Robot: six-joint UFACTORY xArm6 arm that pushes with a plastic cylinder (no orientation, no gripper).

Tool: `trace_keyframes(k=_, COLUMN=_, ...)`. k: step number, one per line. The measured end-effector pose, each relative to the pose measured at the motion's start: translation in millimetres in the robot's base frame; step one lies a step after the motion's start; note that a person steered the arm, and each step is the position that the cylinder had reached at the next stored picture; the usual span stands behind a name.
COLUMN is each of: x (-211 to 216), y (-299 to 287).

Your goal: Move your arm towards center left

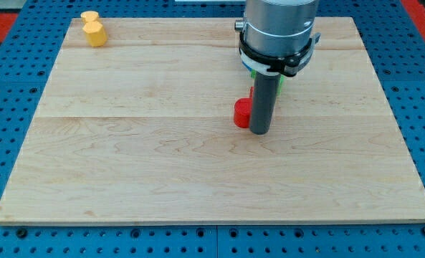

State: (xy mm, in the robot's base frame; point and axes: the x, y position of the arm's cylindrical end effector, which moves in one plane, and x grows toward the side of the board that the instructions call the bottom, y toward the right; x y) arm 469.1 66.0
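Observation:
My tip (259, 132) rests on the wooden board (140, 158) a little right of its centre. A red block (242, 112) lies against the rod's left side, partly hidden behind it; its shape is unclear. A green block (279, 87) shows only as slivers behind the rod and the arm's collar. A yellow block (92, 29), with rounded lobes, sits at the board's top left corner, far from the tip.
The arm's grey body (278, 32) with a black ring hangs over the board's upper middle right. The board lies on a blue perforated table (4, 79). A red object (421, 14) shows at the view's top right corner.

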Motion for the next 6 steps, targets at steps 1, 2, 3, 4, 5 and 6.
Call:
trace_keyframes(k=1, x=10.4, y=-26.4)
trace_keyframes(k=2, x=14.4, y=-74.8)
trace_keyframes(k=3, x=8.7, y=-129.3)
trace_keyframes(k=4, x=-30.0, y=-166.2)
trace_keyframes(k=5, x=-71.9, y=-180.7)
trace_keyframes(k=6, x=-119.4, y=-188.7)
